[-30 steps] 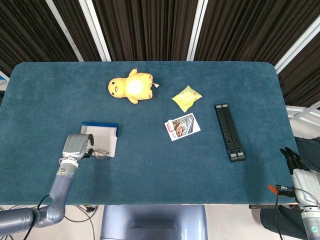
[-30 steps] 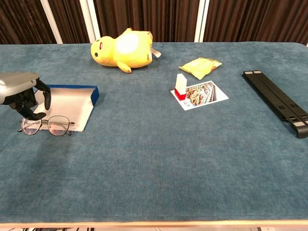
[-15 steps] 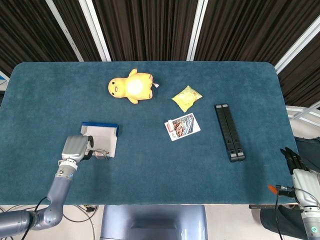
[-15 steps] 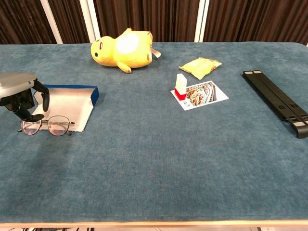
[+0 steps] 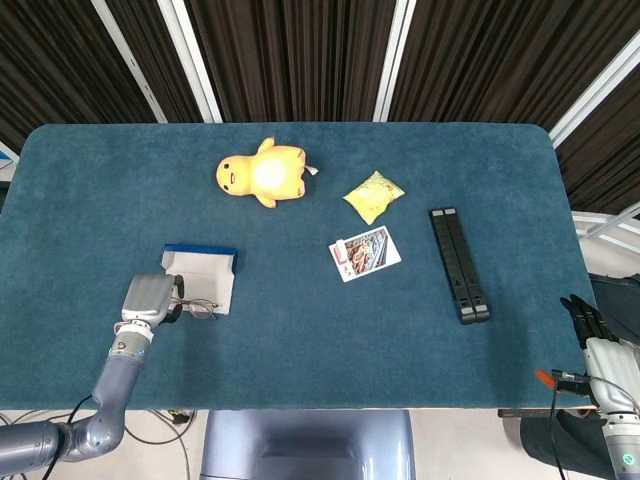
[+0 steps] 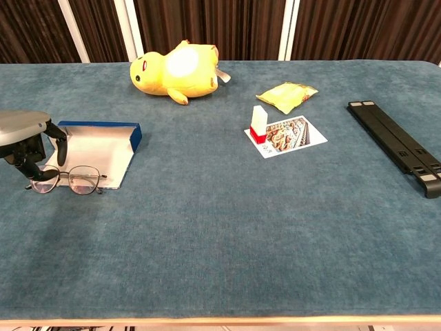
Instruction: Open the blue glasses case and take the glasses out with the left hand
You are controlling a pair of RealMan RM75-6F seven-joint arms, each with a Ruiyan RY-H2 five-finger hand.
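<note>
Fingers (image 6: pixel 60 146) of the left hand (image 6: pixel 26 138) were seen curled downward and apart at the left lens of the glasses (image 6: pixel 67 180), with nothing clamped between them; whether the fingertips touched the frame could not be told. The glasses were laid flat on the case's lining, mostly inside the case (image 6: pixel 100 146), their lower rim just past the case's near edge. The blue case was left open beside the hand, its pale lining turned up and its blue wall raised at the far side. In the head view the same hand (image 5: pixel 150 298) was shown at the case's (image 5: pixel 205 274) left corner, with the glasses (image 5: pixel 200 308) just to its right.

The right hand (image 5: pixel 598 340) was held off the tabletop's right edge, well apart from everything, its dark fingers pointed up and lying close together, holding nothing.

Farther back a yellow plush (image 6: pixel 172 71) was laid on its side. A yellow packet (image 6: pixel 286 95) was placed near a picture card (image 6: pixel 288 135), on whose left edge a small red-and-white block (image 6: pixel 258 124) was stood. A black bar (image 6: pixel 396 146) was stretched along the right side.
</note>
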